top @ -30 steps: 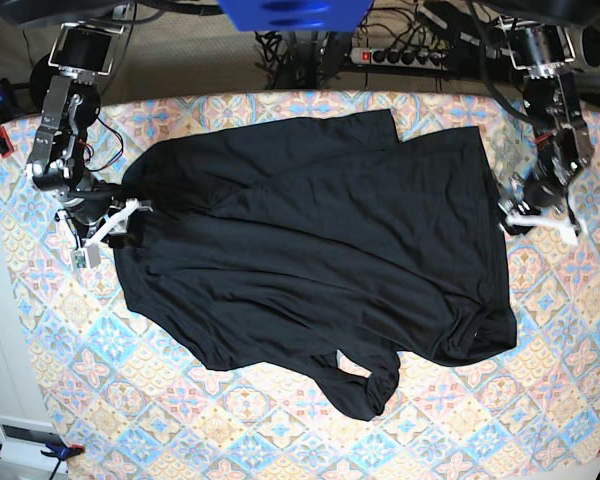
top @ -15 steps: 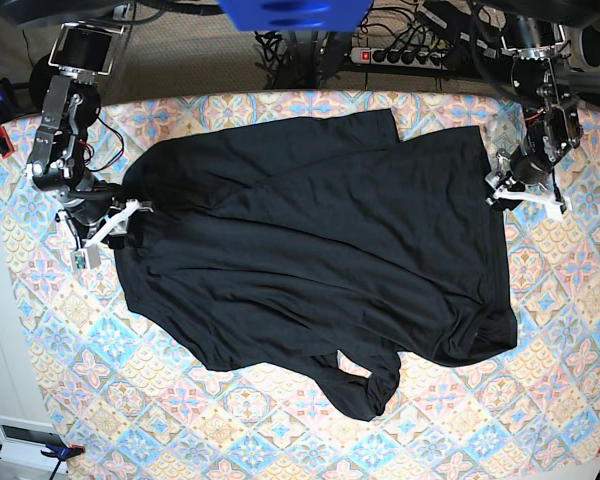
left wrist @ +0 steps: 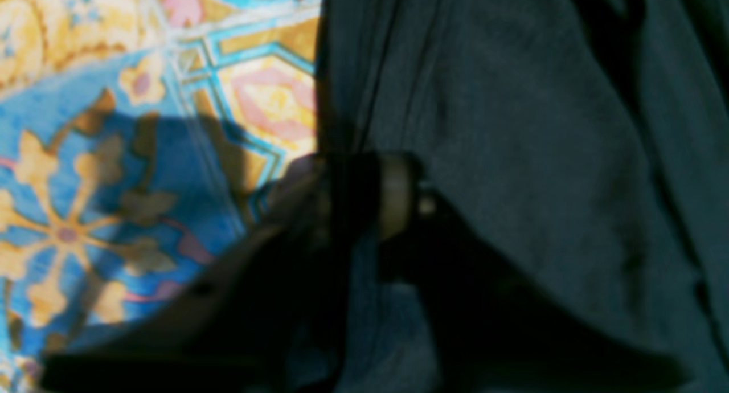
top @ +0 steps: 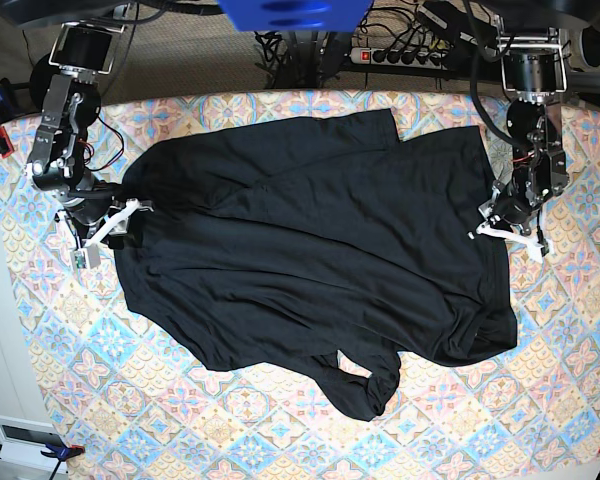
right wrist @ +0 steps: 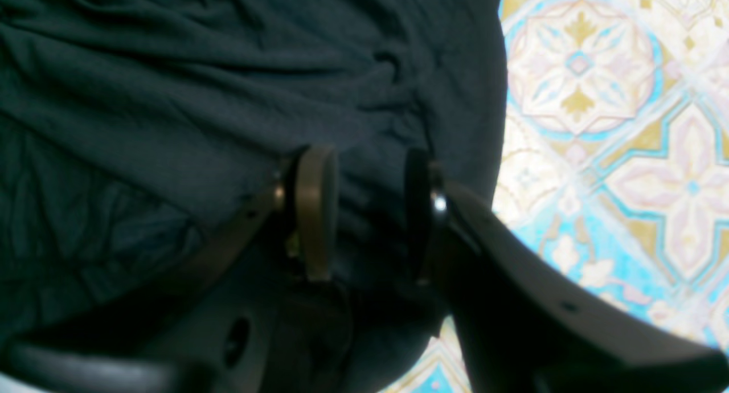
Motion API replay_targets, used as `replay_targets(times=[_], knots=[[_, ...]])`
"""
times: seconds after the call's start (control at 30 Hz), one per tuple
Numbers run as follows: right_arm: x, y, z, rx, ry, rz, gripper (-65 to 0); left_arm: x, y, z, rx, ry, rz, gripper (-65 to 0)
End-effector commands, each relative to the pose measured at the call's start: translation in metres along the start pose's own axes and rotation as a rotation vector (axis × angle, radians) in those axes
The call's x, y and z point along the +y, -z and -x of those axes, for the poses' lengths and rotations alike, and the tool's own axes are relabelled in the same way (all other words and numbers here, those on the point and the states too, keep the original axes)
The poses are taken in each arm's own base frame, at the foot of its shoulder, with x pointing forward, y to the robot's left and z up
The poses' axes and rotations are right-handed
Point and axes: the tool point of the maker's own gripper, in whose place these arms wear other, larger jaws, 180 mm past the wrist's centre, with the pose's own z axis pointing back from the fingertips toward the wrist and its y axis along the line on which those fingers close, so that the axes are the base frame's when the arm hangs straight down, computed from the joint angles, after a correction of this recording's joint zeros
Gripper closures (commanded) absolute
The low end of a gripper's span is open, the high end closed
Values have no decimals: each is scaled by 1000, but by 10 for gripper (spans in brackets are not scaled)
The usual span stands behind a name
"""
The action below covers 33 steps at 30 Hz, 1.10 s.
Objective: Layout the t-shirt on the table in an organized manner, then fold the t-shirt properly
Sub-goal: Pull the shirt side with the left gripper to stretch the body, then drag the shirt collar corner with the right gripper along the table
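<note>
Your left gripper [left wrist: 353, 202] pinches the t-shirt [top: 310, 260] hem edge-on; your right gripper [right wrist: 364, 211] straddles the opposite edge, jaws parted.

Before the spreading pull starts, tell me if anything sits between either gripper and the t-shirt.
Nothing visible does. The left gripper is pinched on the t-shirt right at its edge, with fabric between the pads. The right gripper has its jaws apart, straddling a fold of the shirt near its edge, the table beside it.
</note>
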Motion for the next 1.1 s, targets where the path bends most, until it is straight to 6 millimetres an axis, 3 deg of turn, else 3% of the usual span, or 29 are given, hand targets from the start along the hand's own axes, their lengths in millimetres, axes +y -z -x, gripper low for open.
replay_targets(times=[0.0,0.2,0.4,0.47,0.57,0.73,0.9,1.07], knots=[[0,-6,-22,-66,-20,-3,-193,-5,0,-4,12,18,6,-8],[0,-6,-23,-69,-23,-4,-193,-2,-6,-55,-119,110,-80,-3],[0,-6,-22,-68,-22,-4,-195,40,-13,-115,-261,40,-214,0],[0,-6,-22,-68,-22,-4,-196,65,-15,-132,-286,-4,-269,0],[0,-6,-22,-68,-22,-4,-196,96,-18,-146,-309,-66,-321,0],[0,-5,-19,-59,-17,-4,-196,123,-33,-167,-384,-63,-379,0],[29,7,-13,-26,-62,-77,-196,139,-53,-190,-449,-45,-415,0],[44,21,0,27,-75,-122,-196,155,-64,-195,-470,-101,-429,0]])
